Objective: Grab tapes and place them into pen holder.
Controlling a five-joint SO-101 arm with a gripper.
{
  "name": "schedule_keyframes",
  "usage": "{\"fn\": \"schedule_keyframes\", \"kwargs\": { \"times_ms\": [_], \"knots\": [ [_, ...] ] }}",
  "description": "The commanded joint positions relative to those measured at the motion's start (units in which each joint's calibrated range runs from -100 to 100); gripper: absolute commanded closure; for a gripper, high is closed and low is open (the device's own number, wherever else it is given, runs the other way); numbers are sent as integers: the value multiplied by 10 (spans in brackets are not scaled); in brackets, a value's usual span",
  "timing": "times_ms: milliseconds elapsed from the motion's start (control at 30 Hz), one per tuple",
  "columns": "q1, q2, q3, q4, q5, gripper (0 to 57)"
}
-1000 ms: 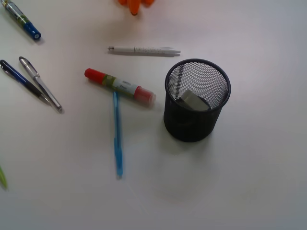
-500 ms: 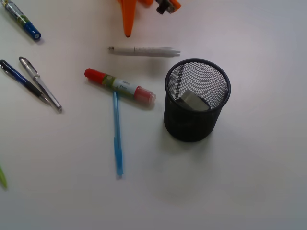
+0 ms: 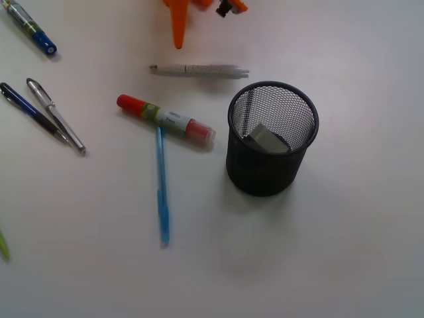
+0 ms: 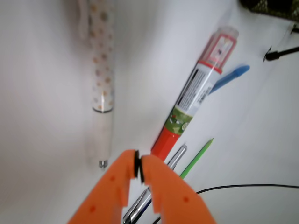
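**Gripper enters at the top edge**

Since a second ago, the orange gripper (image 4: 138,166) has come further into the front view at 12 o'clock, above the white pen (image 3: 199,69). Its fingertips meet, holding nothing. On the plain white table (image 3: 344,252), the holder (image 3: 271,138) stands at 3 o'clock of the glue stick (image 3: 165,120), with a pale block inside. No tape roll can be made out. A blue pen (image 3: 161,187) lies at 6 o'clock of the stick; more pens lie at 9 o'clock.
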Motion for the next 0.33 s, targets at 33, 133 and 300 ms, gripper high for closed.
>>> {"fn": "schedule_keyframes", "kwargs": {
  "times_ms": [33,133,300],
  "knots": [
    [0,-5,-13,3,1,572],
    [0,-5,-14,3,1,572],
    [1,-5,-14,4,-6,572]
  ]
}}
